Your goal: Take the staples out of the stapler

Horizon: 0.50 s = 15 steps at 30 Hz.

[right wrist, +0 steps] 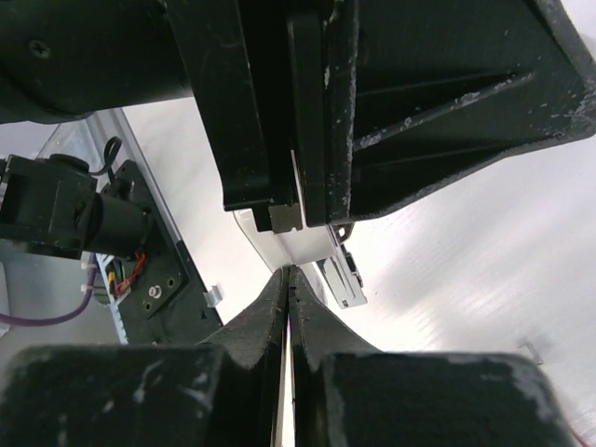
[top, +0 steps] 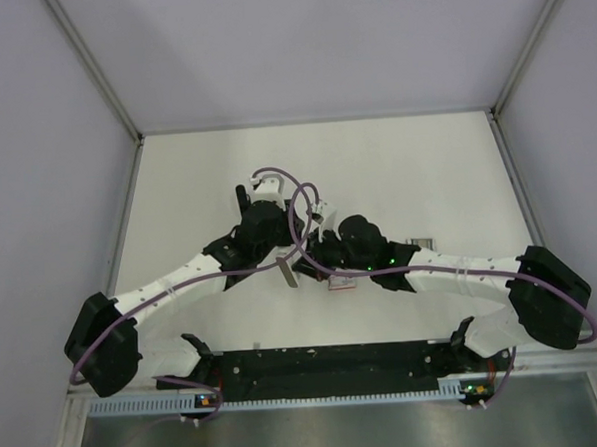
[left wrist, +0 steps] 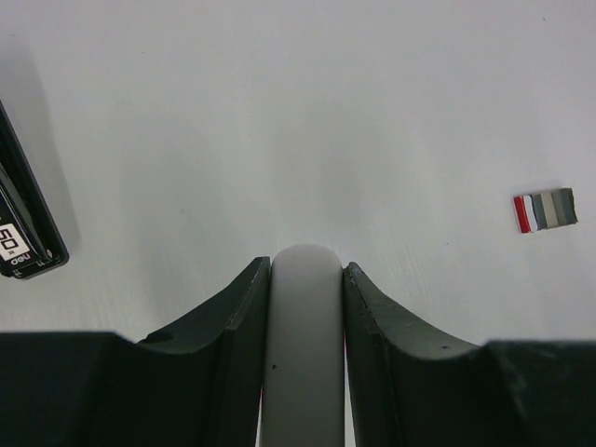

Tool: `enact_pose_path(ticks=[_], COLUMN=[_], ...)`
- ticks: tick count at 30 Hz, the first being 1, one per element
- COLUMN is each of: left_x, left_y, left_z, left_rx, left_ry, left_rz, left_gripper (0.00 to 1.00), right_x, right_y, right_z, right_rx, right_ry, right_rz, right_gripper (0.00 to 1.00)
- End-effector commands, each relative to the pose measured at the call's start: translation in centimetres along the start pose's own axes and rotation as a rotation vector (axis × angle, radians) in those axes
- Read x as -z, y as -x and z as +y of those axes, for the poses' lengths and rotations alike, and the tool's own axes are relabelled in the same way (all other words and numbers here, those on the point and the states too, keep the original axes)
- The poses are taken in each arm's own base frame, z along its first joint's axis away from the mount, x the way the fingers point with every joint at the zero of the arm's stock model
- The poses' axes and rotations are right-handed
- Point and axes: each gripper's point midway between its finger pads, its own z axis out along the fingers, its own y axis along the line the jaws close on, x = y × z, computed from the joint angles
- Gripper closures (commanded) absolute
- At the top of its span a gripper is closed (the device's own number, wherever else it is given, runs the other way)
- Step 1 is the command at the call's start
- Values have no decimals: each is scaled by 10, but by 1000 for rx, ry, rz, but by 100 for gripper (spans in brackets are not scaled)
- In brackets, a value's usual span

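The stapler [left wrist: 303, 363] is a pale grey rounded bar, and my left gripper [left wrist: 305, 279] is shut on it. From above, the stapler [top: 286, 273] hangs out of the left gripper [top: 280, 254] above mid-table. My right gripper [top: 315, 255] meets it from the right. In the right wrist view its jaws [right wrist: 289, 277] are shut, tips touching the stapler's white underside [right wrist: 312, 247] beside a silvery metal rail [right wrist: 343, 277]. Only a thin pale sliver shows between the pads. I cannot make out the staples in any view.
A small red-and-white box [left wrist: 545, 209] lies on the white table, and shows from above [top: 342, 284] just below the grippers. A black labelled part [left wrist: 23, 237] sits at the left edge of the left wrist view. The arm bases and a black rail [top: 326, 367] line the near edge.
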Motion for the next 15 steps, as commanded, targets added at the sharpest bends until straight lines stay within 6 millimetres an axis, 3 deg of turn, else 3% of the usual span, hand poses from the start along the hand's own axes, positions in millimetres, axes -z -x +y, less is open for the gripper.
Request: enact_pose_path(ticks=[1,7,15], left_x=[3,5,14], left_y=[48,44,39], left_z=[-24,-27,-19], left_rx=[49,28,-7], left_ry=[-58,-77,-68], left_rz=[-142,-126,-116], left_gripper=[100,100,100], right_x=[-3,-4,-3], right_y=[23,23,23], right_z=[34,29,1], right_rx=[39,49,69], right_ry=[107,79,-77], right_rz=[-50,-45,-30], right_gripper=[100,100,100])
